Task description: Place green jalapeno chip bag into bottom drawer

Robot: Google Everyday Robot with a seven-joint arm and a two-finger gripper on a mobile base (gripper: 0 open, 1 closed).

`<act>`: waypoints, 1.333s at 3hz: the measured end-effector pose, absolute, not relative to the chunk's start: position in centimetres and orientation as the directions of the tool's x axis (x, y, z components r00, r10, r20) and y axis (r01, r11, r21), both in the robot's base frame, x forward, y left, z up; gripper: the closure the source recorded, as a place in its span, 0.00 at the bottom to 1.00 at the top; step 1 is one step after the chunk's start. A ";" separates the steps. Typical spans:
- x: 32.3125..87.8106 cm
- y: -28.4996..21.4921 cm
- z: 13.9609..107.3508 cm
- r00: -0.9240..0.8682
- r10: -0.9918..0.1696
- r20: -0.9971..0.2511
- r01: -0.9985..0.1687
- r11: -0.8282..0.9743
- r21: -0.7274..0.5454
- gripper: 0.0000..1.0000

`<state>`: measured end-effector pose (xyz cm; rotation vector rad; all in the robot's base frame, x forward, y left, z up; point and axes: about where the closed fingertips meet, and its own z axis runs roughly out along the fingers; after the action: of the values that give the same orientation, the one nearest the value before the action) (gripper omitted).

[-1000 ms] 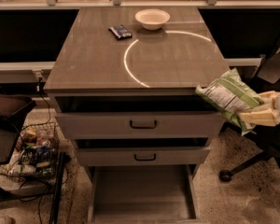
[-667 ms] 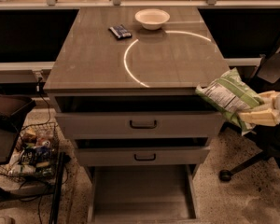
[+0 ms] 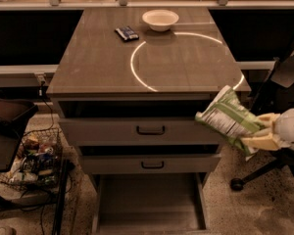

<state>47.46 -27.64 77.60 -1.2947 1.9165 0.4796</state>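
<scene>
White bowl (image 3: 160,19) near small dark packet (image 3: 127,33)

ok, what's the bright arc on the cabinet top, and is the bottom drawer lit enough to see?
Camera view: warm, dim cast overall; a ring-shaped glare arcs across the glossy cabinet top; the bottom drawer is shaded but its floor shows; the gripper, right of the cabinet, holds the green jalapeno chip bag, well lit.

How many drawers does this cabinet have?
3. The top drawer and middle drawer, each with a dark handle, are stacked; the bottom drawer is pulled out beneath them. The gripper holds the green jalapeno chip bag to their right.
</scene>
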 end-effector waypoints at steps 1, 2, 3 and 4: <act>43.0 -28.1 66.8 -0.178 -0.771 -0.612 -0.960 0.272 -0.064 1.00; 41.4 -29.4 59.4 -0.189 -0.868 -0.458 -0.975 0.220 -0.015 1.00; 40.2 -29.2 53.9 -0.140 -0.934 -0.329 -0.990 0.131 0.049 1.00; 40.1 -29.3 53.3 -0.117 -0.946 -0.303 -0.993 0.106 0.052 1.00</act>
<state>40.14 -29.30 53.26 -1.9465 2.1838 0.3606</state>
